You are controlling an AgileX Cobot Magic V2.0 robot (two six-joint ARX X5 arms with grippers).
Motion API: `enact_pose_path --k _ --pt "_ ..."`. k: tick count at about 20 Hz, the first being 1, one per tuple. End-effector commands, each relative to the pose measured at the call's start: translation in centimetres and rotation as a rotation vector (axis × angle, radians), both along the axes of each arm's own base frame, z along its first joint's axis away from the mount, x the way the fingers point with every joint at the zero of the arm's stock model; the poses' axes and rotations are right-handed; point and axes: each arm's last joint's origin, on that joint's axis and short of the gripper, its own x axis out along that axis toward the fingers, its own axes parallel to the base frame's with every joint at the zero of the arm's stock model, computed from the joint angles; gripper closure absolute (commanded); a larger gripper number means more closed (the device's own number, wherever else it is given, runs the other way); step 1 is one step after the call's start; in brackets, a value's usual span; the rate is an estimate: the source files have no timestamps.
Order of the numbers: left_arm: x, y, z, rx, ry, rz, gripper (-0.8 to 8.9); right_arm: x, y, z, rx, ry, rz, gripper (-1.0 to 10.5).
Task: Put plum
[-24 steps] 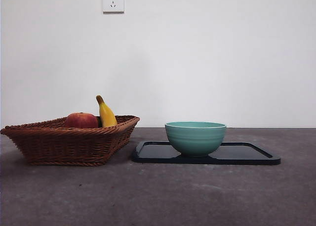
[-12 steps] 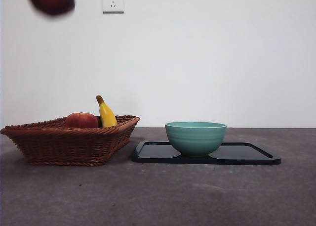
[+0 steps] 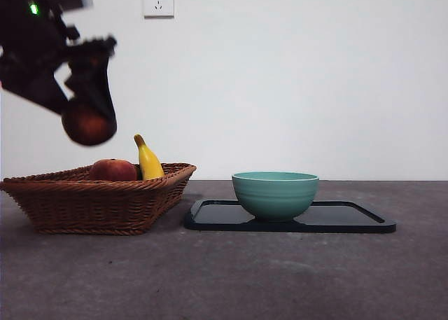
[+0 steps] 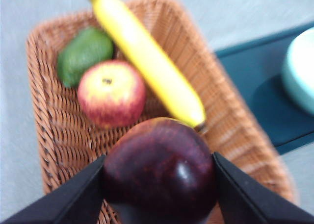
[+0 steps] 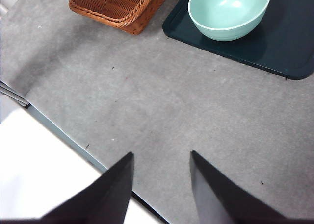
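My left gripper (image 3: 89, 117) is shut on the dark maroon plum (image 3: 88, 124) and holds it in the air above the wicker basket (image 3: 98, 197). In the left wrist view the plum (image 4: 159, 170) sits between the two black jaws, over the basket (image 4: 54, 136). My right gripper (image 5: 162, 185) is open and empty, high above the table's near edge, away from the fruit.
The basket holds a red-orange fruit (image 4: 112, 92), a yellow banana (image 4: 147, 62) and a green fruit (image 4: 84, 48). A teal bowl (image 3: 275, 194) stands on a dark tray (image 3: 350, 218) right of the basket. The bowl (image 5: 228, 11) and tray (image 5: 274, 47) show in the right wrist view.
The left arm has come down from the top left corner with the plum, which now hangs lower, just above the basket. Nothing else moved.
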Motion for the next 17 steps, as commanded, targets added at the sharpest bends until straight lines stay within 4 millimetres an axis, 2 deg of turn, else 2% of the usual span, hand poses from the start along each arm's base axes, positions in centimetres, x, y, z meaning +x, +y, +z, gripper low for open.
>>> enact_pose_path --k 1,9,17 --pt "1.6 -0.1 -1.4 0.025 0.018 0.000 5.78 0.0 0.0 0.3 0.002 -0.012 0.009 7.6" --pt "4.2 -0.1 -5.5 0.010 0.091 -0.013 5.79 0.0 0.0 0.3 0.009 -0.003 0.000 7.6" --pt "4.7 0.1 -6.9 0.035 0.130 -0.022 5.64 0.0 0.1 0.3 0.015 0.004 -0.006 7.6"
